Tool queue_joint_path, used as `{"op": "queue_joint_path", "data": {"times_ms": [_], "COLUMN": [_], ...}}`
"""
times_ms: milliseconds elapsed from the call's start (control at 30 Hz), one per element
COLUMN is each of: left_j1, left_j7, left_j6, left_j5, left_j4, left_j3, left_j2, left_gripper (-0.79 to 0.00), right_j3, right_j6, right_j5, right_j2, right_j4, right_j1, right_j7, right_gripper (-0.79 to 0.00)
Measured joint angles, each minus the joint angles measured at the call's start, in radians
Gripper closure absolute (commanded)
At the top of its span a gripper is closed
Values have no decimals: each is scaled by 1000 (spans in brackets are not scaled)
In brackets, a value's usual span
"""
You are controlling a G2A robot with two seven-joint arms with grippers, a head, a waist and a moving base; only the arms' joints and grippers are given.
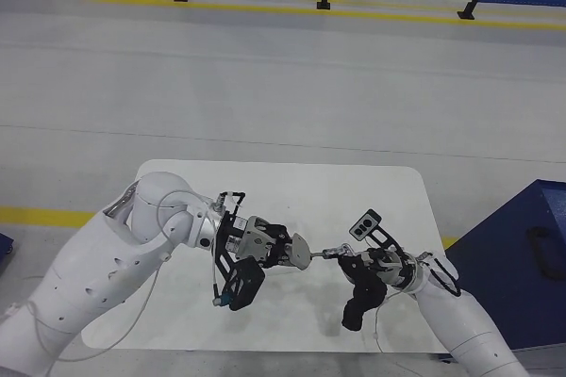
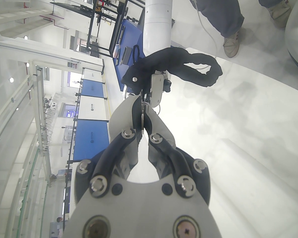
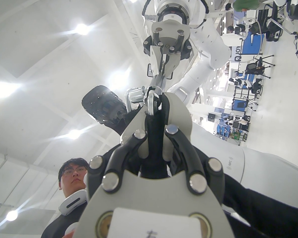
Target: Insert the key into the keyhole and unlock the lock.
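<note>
Looking down from the top view: both arms out over the white worktop (image 1: 358,193), left claw (image 1: 299,251) and right claw (image 1: 354,261) facing each other tip to tip, close together near the middle. Gripping the key (image 1: 319,253) in the left claw, fingers pressed together on its head, shaft pointing level at the right claw. Clamping the lock (image 1: 363,292) in the right claw, black slack drooping below it.

Getting from the left wrist view what the top view is hiding: key blade seen edge-on, thin bright metal pinched between the two dark pads (image 2: 151,121). Lock's sleeve reading as soft, wrinkled black fabric, looping in a fat ring past the right claw, with one small metal rivet (image 2: 133,78) on it.

Getting from the right wrist view the lock's hard end: chrome bent bar (image 3: 132,96) and a small steel ring (image 3: 151,102) poking out beyond the fingers, black sleeve squeezed between them. Key tip touching that metal end; not managing to tell whether it is seated inside.

Noting surface: worktop smooth, matte white, rounded corners. Noting room: pale grey floor (image 1: 264,85) with yellow lines (image 1: 38,215), blue cabinet (image 1: 538,254) just beside the worktop on the right arm's side.
</note>
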Motion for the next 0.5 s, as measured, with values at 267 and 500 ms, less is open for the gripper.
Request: {"op": "queue_joint_path", "data": {"times_ms": [267, 500], "left_j1": [-10, -16], "left_j7": [7, 11], "left_j6": [7, 10], "left_j5": [-8, -10], "left_j4": [13, 23], "left_j3": [12, 18], "left_j2": [0, 2], "left_gripper": [0, 0], "right_j3": [-3, -8], "right_j6": [3, 3], "right_j5": [-6, -16], "right_j2": [-5, -9], "right_j4": [6, 8], "right_j1": [8, 15], "right_j7": [0, 0], "right_gripper": [0, 0]}}
